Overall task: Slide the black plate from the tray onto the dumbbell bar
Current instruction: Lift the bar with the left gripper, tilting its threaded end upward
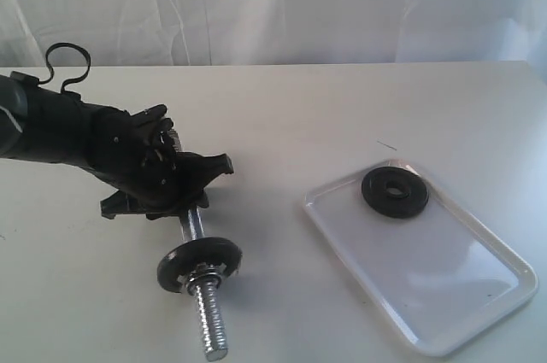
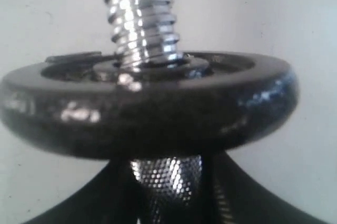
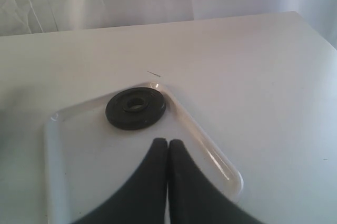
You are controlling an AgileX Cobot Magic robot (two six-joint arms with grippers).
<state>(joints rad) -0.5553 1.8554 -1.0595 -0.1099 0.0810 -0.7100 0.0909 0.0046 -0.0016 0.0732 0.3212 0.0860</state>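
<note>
The black plate lies flat in the far corner of the white tray, also seen in the right wrist view as the black plate on the tray. The dumbbell bar lies on the table at the left, carrying a black disc held by a silver nut. My left gripper is closing on the bar's knurled middle, just behind that disc. My right gripper is shut and empty, held up clear of the tray; the exterior view does not show it.
A white curtain hangs behind the white table. The bar's threaded end points toward the table's front edge. A thin dark mark lies on the table just beyond the tray.
</note>
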